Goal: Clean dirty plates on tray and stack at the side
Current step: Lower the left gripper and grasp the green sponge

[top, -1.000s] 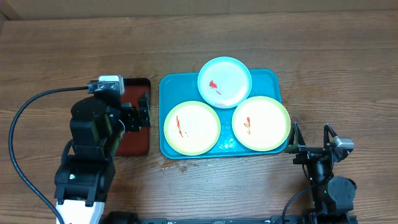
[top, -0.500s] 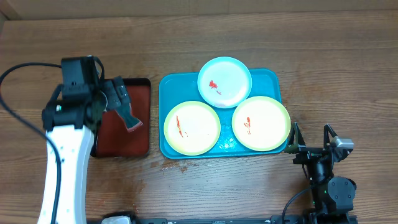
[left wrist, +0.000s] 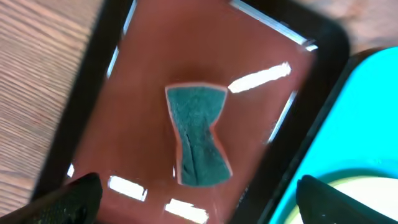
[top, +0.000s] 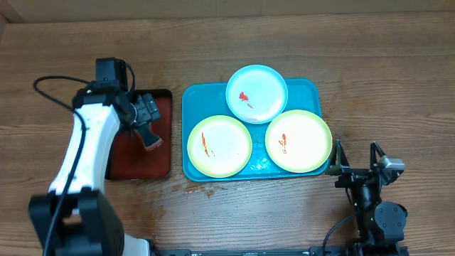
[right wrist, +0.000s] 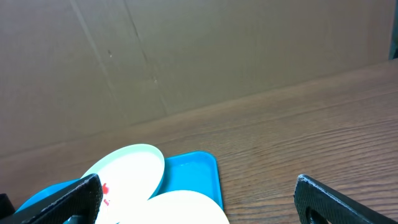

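Three plates lie on the blue tray (top: 193, 101), each with red smears: a light blue plate (top: 257, 93) at the back, a yellow-green one (top: 220, 146) front left and another (top: 298, 141) front right. My left gripper (top: 148, 114) hangs open over the dark red tray (top: 135, 162), just behind an hourglass-shaped sponge (top: 151, 140). In the left wrist view the sponge (left wrist: 198, 135) lies green face up ahead of the open left gripper (left wrist: 199, 196), untouched. My right gripper (top: 355, 158) rests open beside the blue tray's front right corner, holding nothing.
The dark red, black-rimmed tray (left wrist: 143, 74) sits directly left of the blue tray (left wrist: 367, 106). A cardboard wall (right wrist: 186, 56) stands behind the table. Small red specks mark the wood (top: 202, 190) in front of the blue tray.
My left arm has moved down and turned, bringing its open gripper over the dark red tray near the sponge. The right arm and the plates have not moved.
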